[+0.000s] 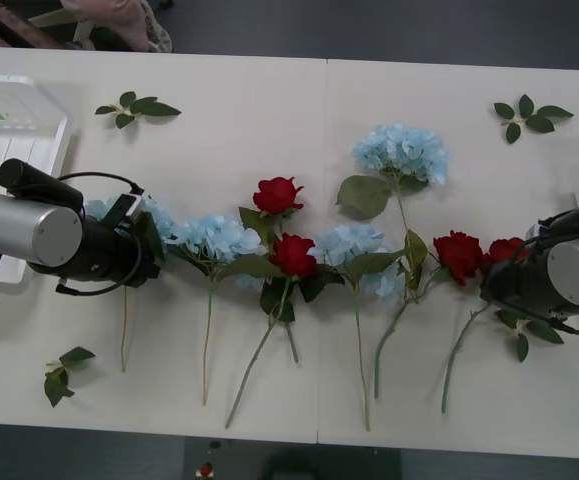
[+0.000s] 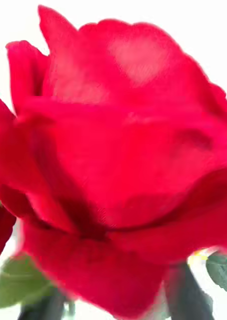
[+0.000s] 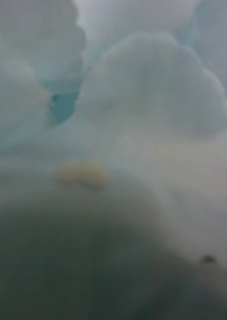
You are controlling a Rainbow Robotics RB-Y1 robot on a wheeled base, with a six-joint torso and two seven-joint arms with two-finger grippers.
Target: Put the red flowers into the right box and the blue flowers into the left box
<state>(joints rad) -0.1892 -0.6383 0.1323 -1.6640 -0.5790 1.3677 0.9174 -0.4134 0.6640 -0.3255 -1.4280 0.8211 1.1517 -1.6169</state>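
Rose bloom (image 2: 118,165) fills my right wrist view: soft, light, better gripped by the stem; I cannot tell either jaws' state.

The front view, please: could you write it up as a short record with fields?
left gripper: at the leftmost blue flower
right gripper: at the rightmost red flower
red flowers: four on the table
blue flowers: four heads in the row
left box: holds no flowers
loose leaf sprigs: three on the table
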